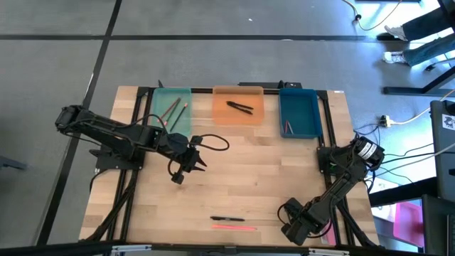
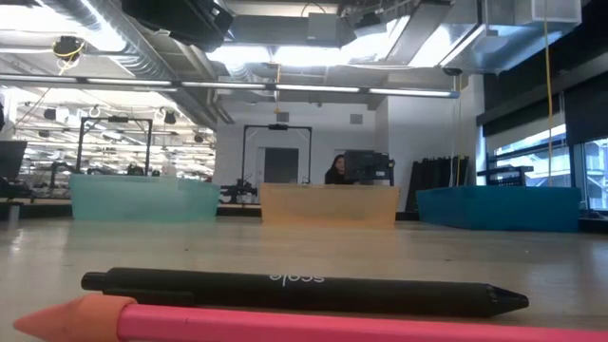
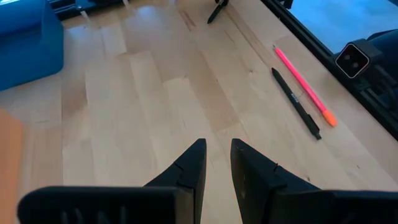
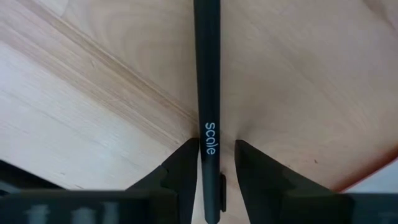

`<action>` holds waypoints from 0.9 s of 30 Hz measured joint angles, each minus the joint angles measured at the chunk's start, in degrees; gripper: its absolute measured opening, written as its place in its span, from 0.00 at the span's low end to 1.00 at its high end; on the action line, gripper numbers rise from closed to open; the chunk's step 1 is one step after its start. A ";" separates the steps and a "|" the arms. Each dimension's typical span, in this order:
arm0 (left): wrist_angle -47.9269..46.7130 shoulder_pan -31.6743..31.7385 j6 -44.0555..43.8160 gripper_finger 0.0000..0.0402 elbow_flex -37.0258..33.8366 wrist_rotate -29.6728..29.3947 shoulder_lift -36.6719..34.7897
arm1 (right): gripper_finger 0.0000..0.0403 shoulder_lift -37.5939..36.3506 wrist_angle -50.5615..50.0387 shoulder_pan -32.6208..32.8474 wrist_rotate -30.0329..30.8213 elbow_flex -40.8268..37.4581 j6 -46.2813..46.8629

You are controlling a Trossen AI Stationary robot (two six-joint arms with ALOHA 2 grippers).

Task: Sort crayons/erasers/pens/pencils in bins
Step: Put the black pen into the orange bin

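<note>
The left gripper (image 3: 217, 144) hangs over bare wood left of the table's middle, its fingers a narrow slit apart with nothing between them. A thin dark cable (image 1: 213, 142) loops off the arm just beside it. It points toward the table's right side; near the front edge a loose pen (image 1: 227, 219) lies flat with a pink pencil (image 1: 234, 227) just beside it, parallel and nearer the edge. In the low view, the pencil's orange end sits in front of the pen's tail.

The right gripper (image 4: 217, 146) sits folded back at the front right corner, near those two sticks. It is part open over a pen (image 4: 207, 74) that runs lengthwise between its fingers and juts out past their tips on the wood.

Three bins line the far edge. The teal bin (image 1: 158, 114) holds three pencils, the orange bin (image 1: 222, 117) two crossed black pens, and the blue bin (image 1: 307, 121) a thin reddish stick against its near left side. Past the table, a person (image 2: 335, 171) sits at a screen.
</note>
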 joint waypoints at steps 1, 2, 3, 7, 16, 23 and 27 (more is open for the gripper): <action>0.00 0.00 -0.01 0.16 0.00 -0.01 0.01 | 0.28 0.02 0.04 0.00 0.00 -0.01 0.00; 0.00 0.00 -0.02 0.16 0.00 -0.02 0.00 | 0.28 0.04 0.06 0.00 0.02 -0.02 0.00; 0.00 0.00 -0.02 0.16 0.00 -0.02 0.00 | 0.28 0.05 0.08 0.00 0.04 -0.04 0.00; 0.00 0.00 -0.02 0.16 0.00 -0.02 0.00 | 0.28 0.08 0.08 0.00 0.04 -0.06 0.00; 0.00 0.00 -0.02 0.16 0.00 -0.04 0.00 | 0.25 0.17 -0.77 -0.88 -0.20 -0.03 1.72; -0.15 0.00 -0.02 0.16 0.00 -0.04 0.02 | 0.11 0.17 -0.69 -1.53 -0.49 -0.01 1.51; -0.46 0.00 -0.02 0.16 0.00 -0.04 0.00 | 0.08 0.19 -0.80 -1.53 -0.37 -0.03 1.64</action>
